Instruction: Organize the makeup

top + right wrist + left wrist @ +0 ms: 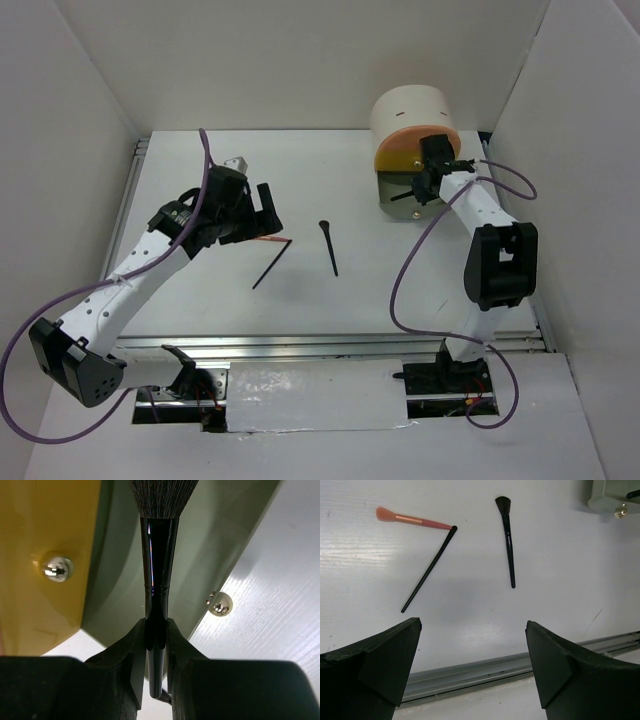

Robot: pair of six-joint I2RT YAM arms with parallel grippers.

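Light, glossy and probably slippery, the black makeup brush wants a grip on its stiff slim handle, exactly where the right end effector pinches it, bristles at the green drawer, while the left end effector hangs spread wide above a coral-pink brush, a thin black stick and a fan-tipped black brush lying on the table.
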